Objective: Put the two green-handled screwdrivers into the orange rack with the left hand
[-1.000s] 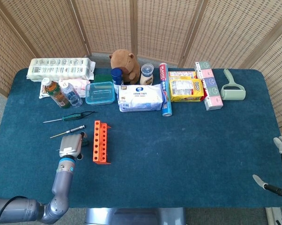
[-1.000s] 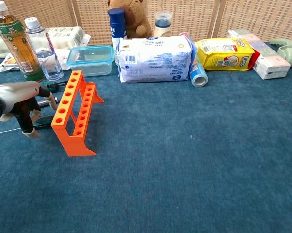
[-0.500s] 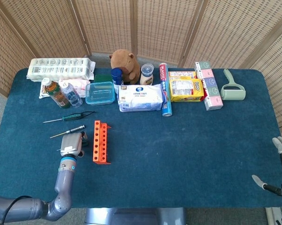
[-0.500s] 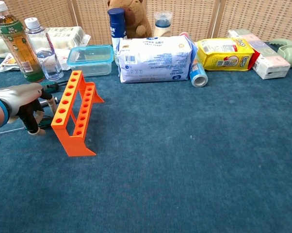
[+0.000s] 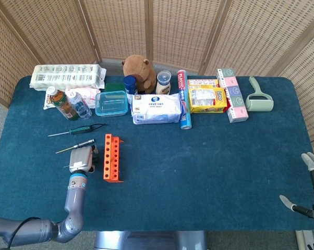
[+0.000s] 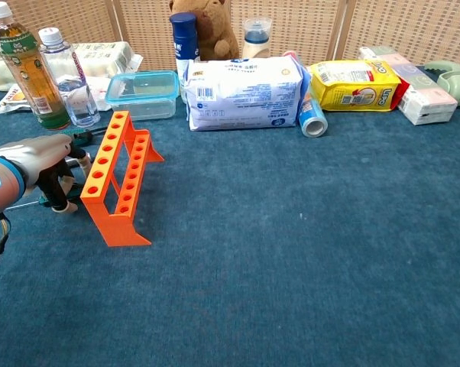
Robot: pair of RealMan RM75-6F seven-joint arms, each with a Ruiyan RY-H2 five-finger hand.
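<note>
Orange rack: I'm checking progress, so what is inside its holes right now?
Nothing shows in the orange rack: every visible hole looks empty. Both green-handled screwdrivers lie on the table beside it; the left hand partly covers the nearer one.

A staged test setup rather than a lived-in room is suggested by a table covered in blue cloth (image 5: 209,156), enclosed from 9 to 3 o'clock by woven wicker screens (image 5: 183,31), with unrelated household goods lined along its 12 o'clock edge.
</note>
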